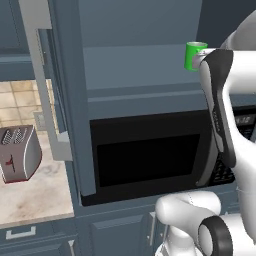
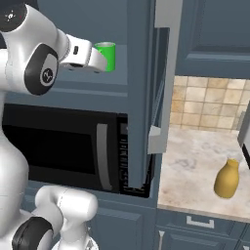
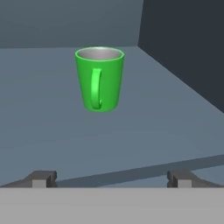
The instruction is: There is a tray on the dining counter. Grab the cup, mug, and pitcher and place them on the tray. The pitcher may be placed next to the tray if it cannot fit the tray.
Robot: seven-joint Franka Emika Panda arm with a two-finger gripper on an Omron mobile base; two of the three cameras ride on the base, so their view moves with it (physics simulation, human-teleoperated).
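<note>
The bright green mug [image 3: 99,78] stands upright on a grey-blue cabinet shelf [image 3: 52,131] above the microwave, its handle turned toward my hand. It also peeks out past my arm as the mug [image 1: 192,55] and the mug [image 2: 108,56]. My gripper [image 3: 109,179] is open, its fingertips [image 3: 41,179] spread wide and short of the mug, with nothing between them. The amber pitcher [image 2: 227,179] stands upright on the beige counter [image 2: 195,161] at the right.
A black microwave [image 1: 145,155] sits below the shelf. Open cabinet doors [image 2: 158,73] flank the shelf on both sides. A silver toaster [image 1: 19,154] stands on the counter at the left. The shelf's dark side wall [image 3: 183,48] rises right of the mug.
</note>
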